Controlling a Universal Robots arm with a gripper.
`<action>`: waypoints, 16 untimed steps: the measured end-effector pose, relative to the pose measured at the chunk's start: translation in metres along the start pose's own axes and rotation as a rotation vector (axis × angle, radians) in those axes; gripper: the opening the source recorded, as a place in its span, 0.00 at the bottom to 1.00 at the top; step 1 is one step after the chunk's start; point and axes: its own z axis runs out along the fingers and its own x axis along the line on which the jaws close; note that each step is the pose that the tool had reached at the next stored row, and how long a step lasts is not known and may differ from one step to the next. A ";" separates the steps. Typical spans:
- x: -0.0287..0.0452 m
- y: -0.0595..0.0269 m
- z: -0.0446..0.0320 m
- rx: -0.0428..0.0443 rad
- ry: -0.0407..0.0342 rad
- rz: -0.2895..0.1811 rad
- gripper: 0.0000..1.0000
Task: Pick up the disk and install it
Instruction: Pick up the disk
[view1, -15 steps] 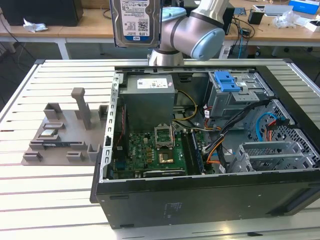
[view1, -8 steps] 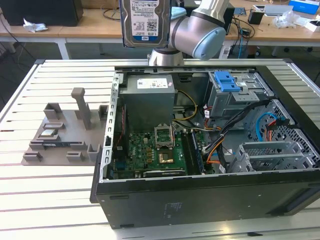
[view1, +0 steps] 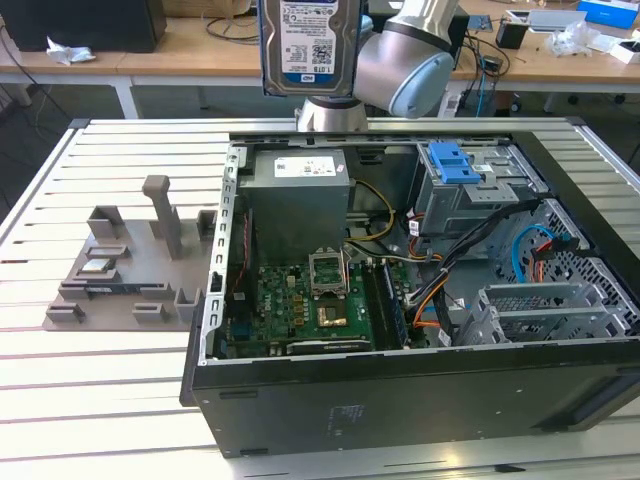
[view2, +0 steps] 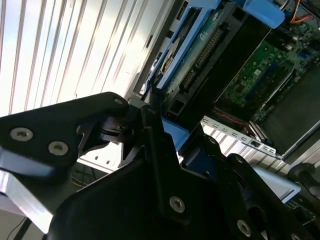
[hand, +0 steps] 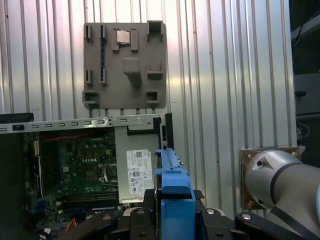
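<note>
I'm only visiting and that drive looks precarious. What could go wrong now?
The hard drive hangs in the claw high above the open computer case; a slip could drop it onto the power supply below. Loose cables lie beside the blue-latched drive cage and might snag it.

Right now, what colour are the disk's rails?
Blue; the disk's rails show best in the first wrist view.

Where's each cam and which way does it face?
Exterior view: off the arm, looking down into the open computer case; arm and held disk show.
First wrist view: on the arm, facing down at table and case; gripper shows.
Second wrist view: along the gripper onto the disk.
All share disk and case.
</note>
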 end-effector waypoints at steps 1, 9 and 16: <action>0.0014 -0.0002 0.0000 0.0001 0.0001 0.000 0.37; 0.0178 -0.0014 -0.0004 0.0000 0.0001 0.000 0.37; 0.0361 -0.0029 -0.0008 0.0000 0.0001 0.000 0.37</action>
